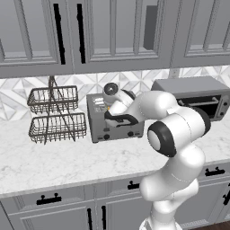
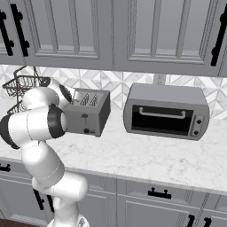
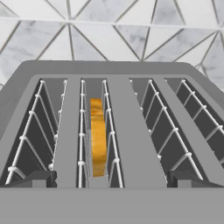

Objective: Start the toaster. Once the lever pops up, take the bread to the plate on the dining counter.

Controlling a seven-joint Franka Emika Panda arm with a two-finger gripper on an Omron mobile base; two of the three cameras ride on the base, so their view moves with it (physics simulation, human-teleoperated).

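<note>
1. The toaster (image 1: 116, 120) has its right half covered by the arm in the left base view.
2. The bread (image 3: 98, 136) sits deep in its slot, lower part hidden.
3. The wire basket (image 2: 24, 84) is cut off at 9 o'clock in the right base view.

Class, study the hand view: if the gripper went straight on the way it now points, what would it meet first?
Most likely the top of the toaster, near the slot holding the bread. The gripper looks down on it with jaws open wide; how far off it is remains unclear.

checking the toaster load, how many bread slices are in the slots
1. The bread stands on edge in the second slot from the left of the toaster in the hand view; the other three slots look empty, though their bottoms are partly hidden.
</note>
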